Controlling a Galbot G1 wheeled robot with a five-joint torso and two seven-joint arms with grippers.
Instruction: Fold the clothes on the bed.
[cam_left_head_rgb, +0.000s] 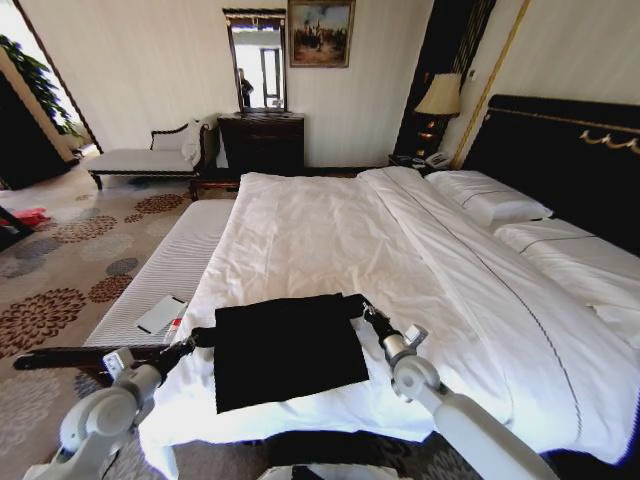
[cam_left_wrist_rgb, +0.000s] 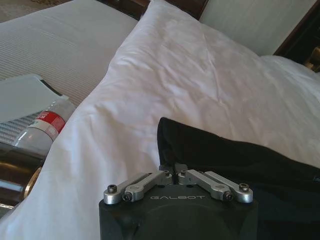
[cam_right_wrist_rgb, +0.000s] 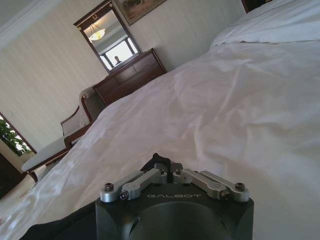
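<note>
T-shirt (cam_left_head_rgb: 288, 350): flat on bed (cam_left_head_rgb: 330, 230) | left gripper (cam_left_head_rgb: 203, 338), right gripper (cam_left_head_rgb: 357, 306): fingers pinching opposite top corners | advice: move both together, cloth taut.

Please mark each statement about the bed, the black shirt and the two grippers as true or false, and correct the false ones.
1. The black T-shirt lies on the white duvet near the foot of the bed. True.
2. The left gripper hangs high above the bed with nothing in it. False: it is shut on the shirt's left edge.
3. The right gripper is shut on the shirt's far right corner. True.
4. The shirt lies spread flat with both sleeves out. False: it is a folded, roughly rectangular shape.
5. A bottle with a red label lies on the bench beside the bed. True.
</note>
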